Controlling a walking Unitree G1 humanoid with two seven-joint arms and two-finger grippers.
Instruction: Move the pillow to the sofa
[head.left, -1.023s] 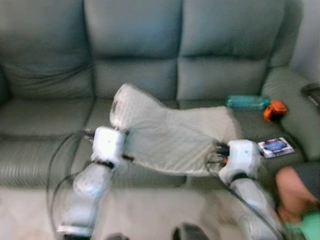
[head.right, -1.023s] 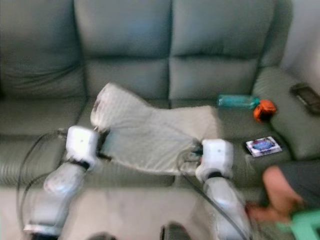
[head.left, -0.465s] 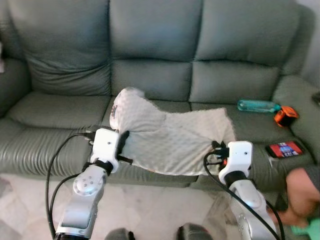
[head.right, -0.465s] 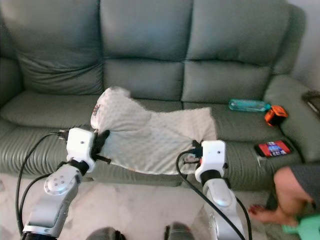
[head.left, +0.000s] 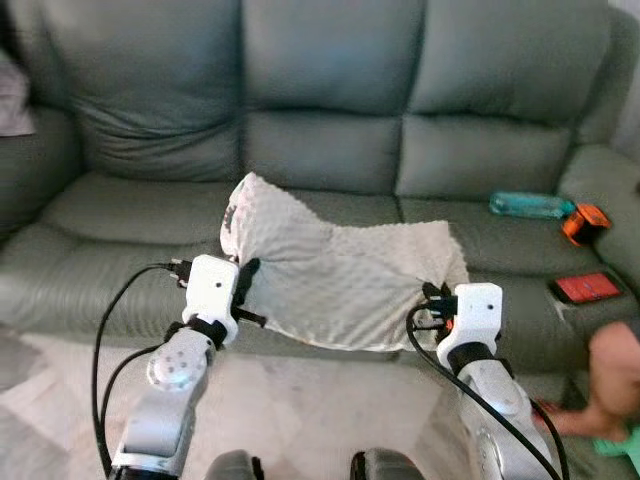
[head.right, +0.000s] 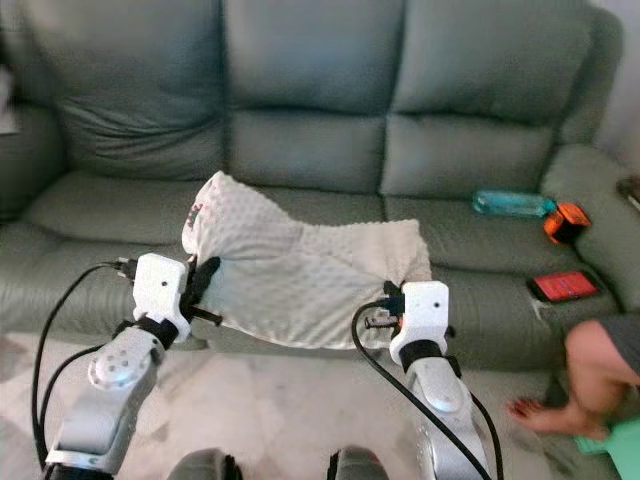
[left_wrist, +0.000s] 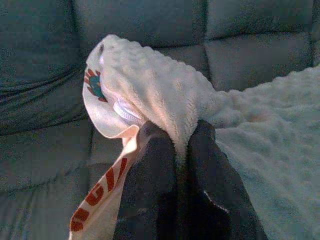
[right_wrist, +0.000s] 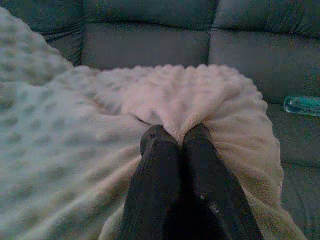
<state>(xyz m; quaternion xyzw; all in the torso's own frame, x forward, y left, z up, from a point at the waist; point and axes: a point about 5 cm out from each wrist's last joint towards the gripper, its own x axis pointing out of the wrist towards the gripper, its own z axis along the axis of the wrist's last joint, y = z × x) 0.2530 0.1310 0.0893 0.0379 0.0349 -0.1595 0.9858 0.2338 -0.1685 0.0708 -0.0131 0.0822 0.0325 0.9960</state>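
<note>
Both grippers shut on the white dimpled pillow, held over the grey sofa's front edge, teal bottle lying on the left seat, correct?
Not quite: the teal bottle lies on the grey sofa's right seat, as the left eye view shows. The rest holds: left gripper and right gripper are shut on the white dimpled pillow.

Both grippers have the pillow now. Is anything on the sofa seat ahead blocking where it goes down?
Nothing visible does. The pillow hangs between the left gripper and right gripper, over the sofa front edge. The bottle, orange item and phone lie off to the right.
</note>
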